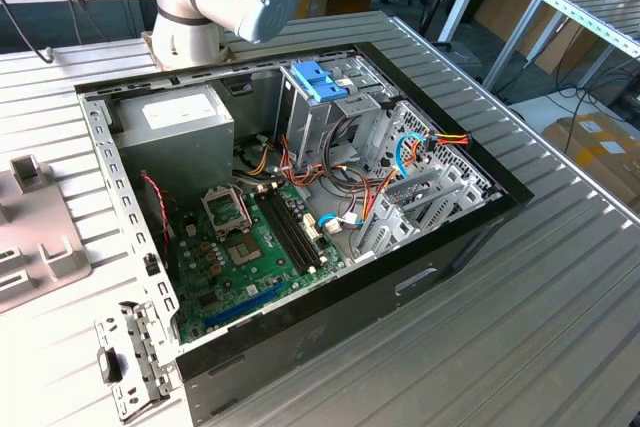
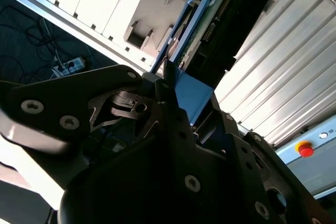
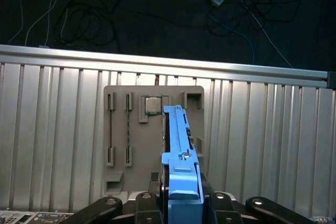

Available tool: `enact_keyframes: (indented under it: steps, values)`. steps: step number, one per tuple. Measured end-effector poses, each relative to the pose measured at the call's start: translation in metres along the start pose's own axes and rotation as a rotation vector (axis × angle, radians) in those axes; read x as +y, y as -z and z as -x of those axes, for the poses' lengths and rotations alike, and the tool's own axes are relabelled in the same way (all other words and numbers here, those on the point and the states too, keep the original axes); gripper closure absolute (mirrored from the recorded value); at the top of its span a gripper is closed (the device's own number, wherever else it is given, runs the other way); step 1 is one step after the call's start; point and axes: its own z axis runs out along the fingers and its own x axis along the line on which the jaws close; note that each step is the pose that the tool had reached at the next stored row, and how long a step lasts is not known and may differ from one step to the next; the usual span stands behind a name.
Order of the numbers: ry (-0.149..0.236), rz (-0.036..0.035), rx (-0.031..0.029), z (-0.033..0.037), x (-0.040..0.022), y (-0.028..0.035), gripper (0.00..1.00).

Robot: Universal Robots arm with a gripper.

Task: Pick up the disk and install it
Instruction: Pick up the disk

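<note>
The end effector (image 3: 181, 202) is clamped on the disk (image 3: 177, 140). The grey fixture plate (image 3: 126, 129) lies beyond its fingertips on the desk (image 3: 52, 129).

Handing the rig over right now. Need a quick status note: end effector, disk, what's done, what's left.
End effector: shut on the disk at its blue tab end, as far as both wrist views show.
Disk: held edge-on, in line with the grey tray on the ribbed table; it appears lifted off the tray.
Done: pickup.
Left: installing it in the open computer case seen in the exterior view.
</note>
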Motion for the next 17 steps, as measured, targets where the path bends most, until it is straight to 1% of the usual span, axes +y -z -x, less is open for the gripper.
enact_keyframes:
  steps: [3,5,7,9,11,15,17]
  values:
    - [0.000,-0.0001,-0.0001,0.0001,0.0034,-0.0027,0.63]
    - [0.000,0.0001,0.0000,0.0004,0.0087,-0.0054,0.63]
    - [0.000,0.0000,0.0000,0.0006,0.0121,-0.0066,0.63]
    - [0.000,0.0000,-0.0001,0.0009,0.0188,-0.0091,0.63]
    - [0.000,0.0000,-0.0001,0.0011,0.0231,-0.0110,0.63]
    - [0.000,-0.0001,0.0000,0.0015,0.0301,-0.0148,0.63]
    - [0.000,-0.0001,-0.0001,0.0016,0.0322,-0.0160,0.63]
